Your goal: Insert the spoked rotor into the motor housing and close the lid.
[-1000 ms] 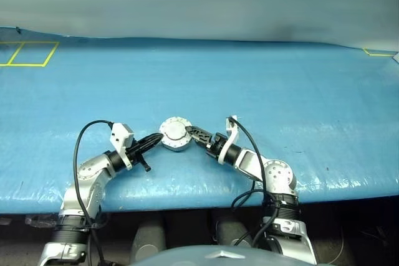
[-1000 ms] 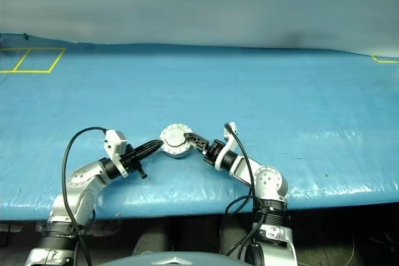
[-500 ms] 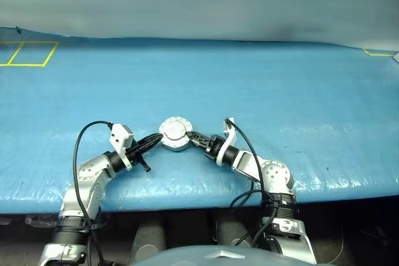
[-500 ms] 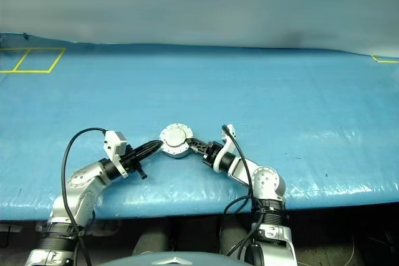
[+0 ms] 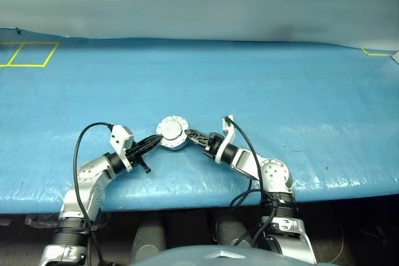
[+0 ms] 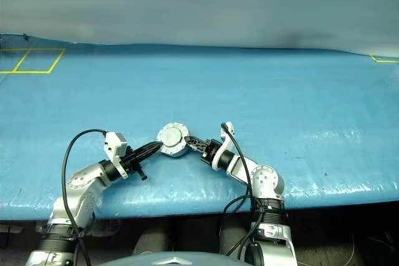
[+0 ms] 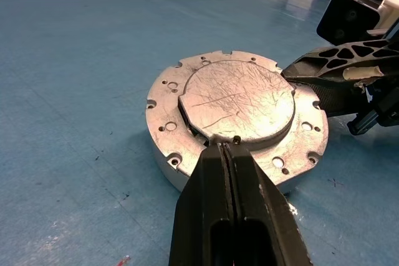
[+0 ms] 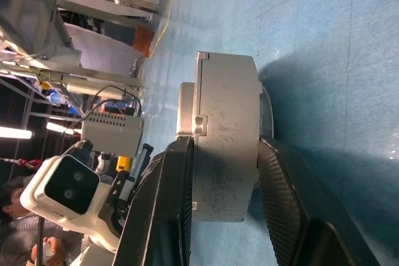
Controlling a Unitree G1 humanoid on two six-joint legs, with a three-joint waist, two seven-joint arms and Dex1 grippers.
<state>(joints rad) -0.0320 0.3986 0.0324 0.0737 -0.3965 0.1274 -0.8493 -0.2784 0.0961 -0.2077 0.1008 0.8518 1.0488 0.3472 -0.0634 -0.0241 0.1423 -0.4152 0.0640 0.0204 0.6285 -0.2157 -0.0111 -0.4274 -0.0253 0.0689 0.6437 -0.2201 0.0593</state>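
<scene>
The motor housing (image 5: pixel 171 134) is a round silver puck on the blue table, near its front edge. Its lid (image 7: pixel 240 98) lies flat and closed on top, so the spoked rotor is hidden. My left gripper (image 7: pixel 227 147) is shut, with its tips resting against the lid's near edge. My right gripper (image 5: pixel 189 134) reaches in from the right. One finger (image 8: pixel 171 204) lies on the top rim beside the lid and the other under the base, so it is shut on the housing (image 8: pixel 224 123).
The blue table cover (image 5: pixel 249 85) stretches wide behind the housing. A yellow tape square (image 5: pixel 28 54) marks the far left and a yellow corner (image 5: pixel 377 52) the far right. The table's front edge (image 5: pixel 206 199) runs under my elbows.
My right gripper's fingers have closed from wide open onto the housing. The housing has slid slightly to the left. My left arm has kept still.
</scene>
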